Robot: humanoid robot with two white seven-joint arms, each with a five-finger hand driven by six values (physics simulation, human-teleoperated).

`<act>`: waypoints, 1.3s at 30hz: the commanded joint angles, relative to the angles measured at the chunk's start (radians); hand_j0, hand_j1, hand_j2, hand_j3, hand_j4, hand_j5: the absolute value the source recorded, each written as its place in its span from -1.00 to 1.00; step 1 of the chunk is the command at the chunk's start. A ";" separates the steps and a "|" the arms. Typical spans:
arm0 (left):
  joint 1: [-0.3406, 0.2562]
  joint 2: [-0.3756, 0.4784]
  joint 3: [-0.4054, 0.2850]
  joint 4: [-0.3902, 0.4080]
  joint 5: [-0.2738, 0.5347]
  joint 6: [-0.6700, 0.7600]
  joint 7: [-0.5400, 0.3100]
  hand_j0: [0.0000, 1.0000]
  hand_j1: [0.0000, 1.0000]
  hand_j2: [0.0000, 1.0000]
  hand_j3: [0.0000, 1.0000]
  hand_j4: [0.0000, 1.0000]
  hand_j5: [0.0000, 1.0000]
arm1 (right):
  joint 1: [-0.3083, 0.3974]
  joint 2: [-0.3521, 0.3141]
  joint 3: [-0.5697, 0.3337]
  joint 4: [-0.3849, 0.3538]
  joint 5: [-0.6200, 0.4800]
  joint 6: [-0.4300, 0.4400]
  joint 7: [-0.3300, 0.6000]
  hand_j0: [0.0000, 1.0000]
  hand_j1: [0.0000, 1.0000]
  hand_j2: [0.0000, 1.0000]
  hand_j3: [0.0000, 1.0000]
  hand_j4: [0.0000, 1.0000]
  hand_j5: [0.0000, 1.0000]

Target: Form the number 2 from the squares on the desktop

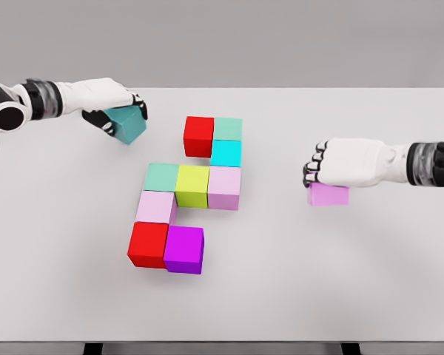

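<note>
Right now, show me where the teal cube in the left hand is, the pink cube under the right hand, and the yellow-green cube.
teal cube point(130, 126), head view, its front face.
pink cube point(328, 195), head view, its front face.
yellow-green cube point(192, 180), head view, its top face.

White tabletop under a plain grey backdrop, dark table legs at bottom edge.

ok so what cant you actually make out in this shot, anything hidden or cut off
- Head view: the left hand covers the top and back of the teal cube.
- Head view: the right hand hides most of the pink cube; whether its fingers grip it or only rest on top cannot be told.
- Both arms are cut off by the picture's side edges.
- The table legs are cropped at the bottom edge.
</note>
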 commanded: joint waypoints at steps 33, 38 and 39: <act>-0.029 -0.109 0.009 0.109 0.007 0.002 0.000 0.34 0.34 0.34 0.34 0.34 0.34 | 0.006 0.184 0.164 -0.023 -0.190 0.002 0.060 0.32 0.32 0.32 0.32 0.32 0.32; -0.031 -0.110 0.015 0.125 0.007 0.002 0.002 0.35 0.35 0.35 0.35 0.35 0.35 | 0.006 0.189 0.162 -0.023 -0.187 0.002 0.058 0.93 0.93 0.93 0.93 0.93 0.93; -0.031 -0.112 0.019 0.126 0.007 0.002 0.002 0.36 0.36 0.36 0.36 0.36 0.36 | 0.006 0.189 0.162 -0.023 -0.186 0.002 0.060 0.93 0.93 0.93 0.93 0.93 0.93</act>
